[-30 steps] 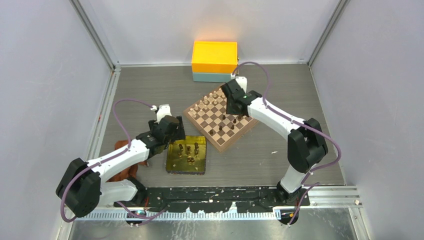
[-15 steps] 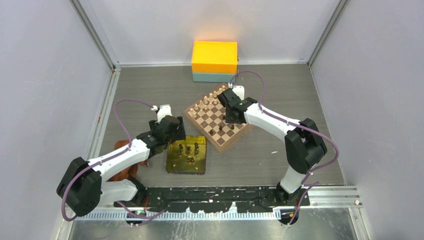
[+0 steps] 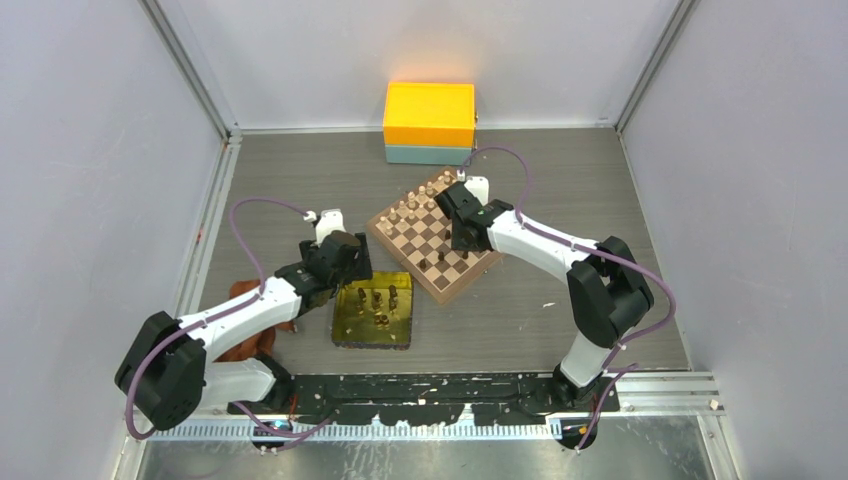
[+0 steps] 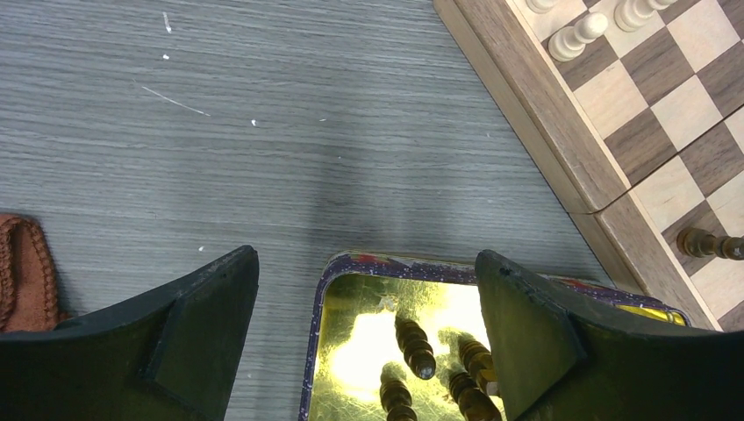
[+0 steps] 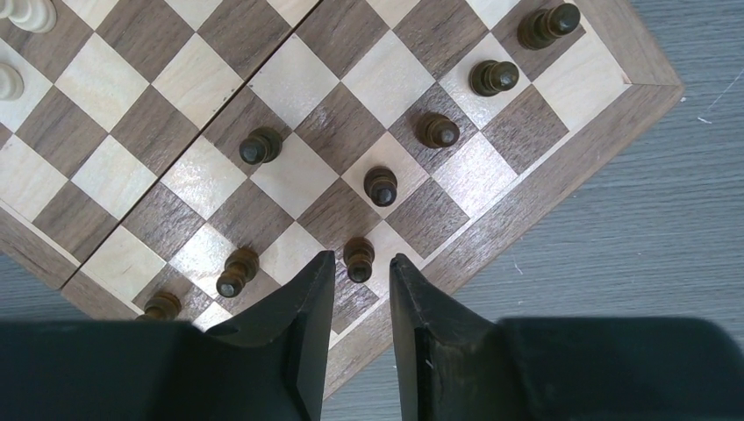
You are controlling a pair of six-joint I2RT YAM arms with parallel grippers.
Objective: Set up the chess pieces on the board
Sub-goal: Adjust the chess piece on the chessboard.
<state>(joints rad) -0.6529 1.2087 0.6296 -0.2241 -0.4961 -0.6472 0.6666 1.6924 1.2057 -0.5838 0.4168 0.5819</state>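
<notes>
The board [image 3: 400, 262] lies tilted at mid table; it also shows in the right wrist view [image 5: 289, 105] and the left wrist view [image 4: 561, 132]. Several dark-brown chess pieces [image 5: 381, 185] stand along its near-right side. More dark pieces [image 3: 378, 300] lie in the gold tray [image 3: 345, 330]. My right gripper [image 5: 361, 256] hangs over the board's near edge, jaws narrowly apart and holding nothing. One dark piece [image 5: 358, 263] stands just beyond its fingertips. My left gripper [image 4: 366, 254] is wide open over the tray's far-left corner [image 4: 320, 272], above the dark pieces [image 4: 414, 344] there.
Pale beige pieces [image 3: 410, 205] line the board's far-left side. An orange box on a teal base [image 3: 430, 115] stands at the back. A brown cloth [image 3: 245, 300] lies left of the tray. Grey walls close in both sides.
My right gripper has moved a little over the board, toward the near-middle edge. The left arm has hardly moved.
</notes>
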